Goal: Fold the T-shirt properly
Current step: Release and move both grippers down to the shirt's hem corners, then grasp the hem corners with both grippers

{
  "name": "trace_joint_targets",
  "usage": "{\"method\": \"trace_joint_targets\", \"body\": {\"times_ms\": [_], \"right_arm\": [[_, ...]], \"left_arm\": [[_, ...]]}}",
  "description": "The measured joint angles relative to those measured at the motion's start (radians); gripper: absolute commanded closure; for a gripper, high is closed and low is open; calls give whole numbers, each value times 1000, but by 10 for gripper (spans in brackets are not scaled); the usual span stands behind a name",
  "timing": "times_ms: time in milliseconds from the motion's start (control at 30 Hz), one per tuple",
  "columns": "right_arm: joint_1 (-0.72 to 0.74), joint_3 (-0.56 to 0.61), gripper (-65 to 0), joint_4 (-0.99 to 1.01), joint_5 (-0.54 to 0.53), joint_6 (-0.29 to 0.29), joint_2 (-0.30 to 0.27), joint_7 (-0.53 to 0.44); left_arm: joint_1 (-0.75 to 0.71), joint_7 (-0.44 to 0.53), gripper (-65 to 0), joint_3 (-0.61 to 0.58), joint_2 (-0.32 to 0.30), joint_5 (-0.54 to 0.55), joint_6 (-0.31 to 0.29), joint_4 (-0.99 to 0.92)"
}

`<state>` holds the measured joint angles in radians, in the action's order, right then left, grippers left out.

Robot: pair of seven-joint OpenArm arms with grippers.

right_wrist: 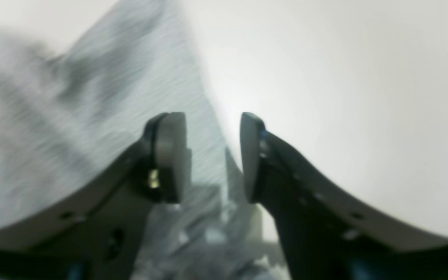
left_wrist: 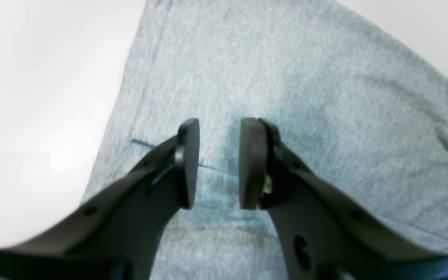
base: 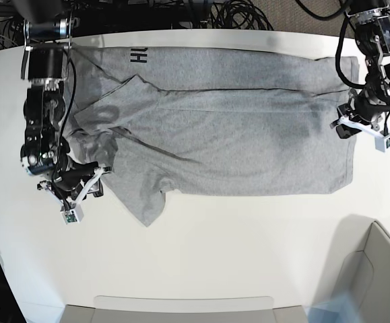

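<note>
On the left side of the base view, the right gripper (base: 90, 180) is at the collar end of the T-shirt (base: 235, 128), just beside a bunched sleeve. In its wrist view the jaws are apart with nothing between them, the cloth is under one finger and the bare table (right_wrist: 344, 77) under the other; this picture is blurred, so I cannot tell if the fingers touch the fabric. The T-shirt lies across the far half of the white table, spread lengthwise. One long side seems already folded over the middle, because a diagonal edge runs across the body and some black letters (base: 138, 56) show at the far edge. The near sleeve is still sticking out, crumpled. On the right, the left gripper (base: 356, 121) is over the hem end, jaws spread and empty above the cloth. I judge the task is at an early stage: the sleeves and the crosswise folds are still left.
</note>
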<state>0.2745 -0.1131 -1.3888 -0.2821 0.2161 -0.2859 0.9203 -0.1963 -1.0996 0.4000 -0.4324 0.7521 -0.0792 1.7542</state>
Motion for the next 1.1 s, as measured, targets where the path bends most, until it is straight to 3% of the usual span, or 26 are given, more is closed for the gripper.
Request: {"method": "trace_joint_targets", "body": {"times_ms": [67,167,300,433,600,800,900,1033,1100], "right_arm": [[87,71,-295,142,-3,1,-23,-26],[171,192,-295,343,-5,40,-32,-179],[232,225,-295,547,-2,47,-13,-255],[254,224,-295,625,-3,43,4,-309],[305,226,-295,777,-13,46,41,-445],[314,420,-295,779,-8,38,47,-535],[314,457,-295,763,-9,35,58,-529],[289,456,-295,724,-14,35,54,-534],[285,457,-295,717,-15,36,56,-534]], "left_arm": [[1,0,-170,0,-1,1,-2,-1],[2,0,-170,0,0,1,0,-1],[2,1,-170,1,17,0,0,-4],[2,0,-170,1,31,2,0,-7],[20,0,-171,1,28,-2,1,-10],[96,1,-174,2,27,4,-1,-143],[192,38,-180,-20,-14,0,-4,-309],[378,149,-198,-181,-122,2,2,-510],[464,208,-204,-262,-146,7,-2,-597]]}}
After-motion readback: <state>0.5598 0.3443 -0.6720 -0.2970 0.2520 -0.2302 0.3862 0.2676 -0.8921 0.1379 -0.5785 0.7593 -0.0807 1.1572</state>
